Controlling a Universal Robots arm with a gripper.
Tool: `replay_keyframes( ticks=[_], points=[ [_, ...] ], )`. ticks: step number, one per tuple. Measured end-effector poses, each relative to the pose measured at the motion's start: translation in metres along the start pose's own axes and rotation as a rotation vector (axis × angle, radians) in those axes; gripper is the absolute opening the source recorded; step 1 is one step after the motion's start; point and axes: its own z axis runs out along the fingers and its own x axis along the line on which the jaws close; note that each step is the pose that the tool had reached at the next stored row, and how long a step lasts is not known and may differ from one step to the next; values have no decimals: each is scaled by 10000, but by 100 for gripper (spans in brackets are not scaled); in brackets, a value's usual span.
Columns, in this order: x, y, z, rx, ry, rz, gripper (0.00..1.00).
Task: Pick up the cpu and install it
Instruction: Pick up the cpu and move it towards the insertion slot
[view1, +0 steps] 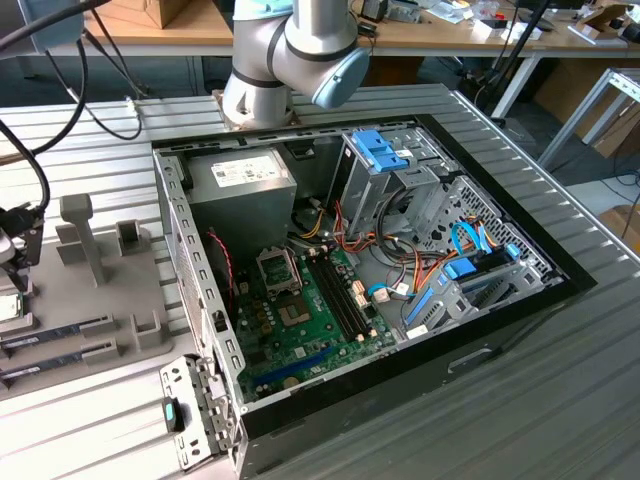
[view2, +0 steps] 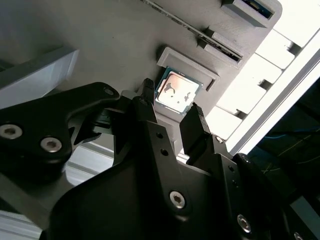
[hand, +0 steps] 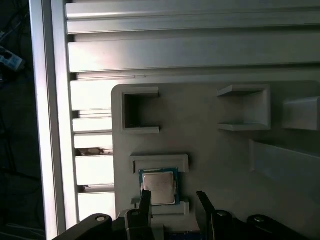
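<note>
The cpu (hand: 159, 187) is a small silvery square chip with a green rim, lying flat in a recess of the grey holder plate (hand: 210, 150). In both wrist views my gripper (hand: 174, 202) hovers just over it, open, with its black fingers (hand: 145, 200) apart and nothing between them. The cpu (view2: 178, 92) shows just beyond the fingertips (view2: 197, 117). At the exterior view's far left, the gripper (view1: 12, 262) hangs above the cpu (view1: 8, 305). The motherboard's socket (view1: 278, 268) sits in the open computer case (view1: 200, 300).
Long memory sticks (view1: 60, 328) lie in slots on the holder plate (view1: 100, 290), near upright grey posts (view1: 82, 225). Cables, drive cages and a power supply (view1: 240, 185) crowd the case. The arm's base (view1: 265, 80) stands behind the case.
</note>
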Motion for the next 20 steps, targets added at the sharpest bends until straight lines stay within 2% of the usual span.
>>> replay_keyframes(
  ticks=[20],
  points=[
    [2,0,87,0,0,0,48]
  ],
)
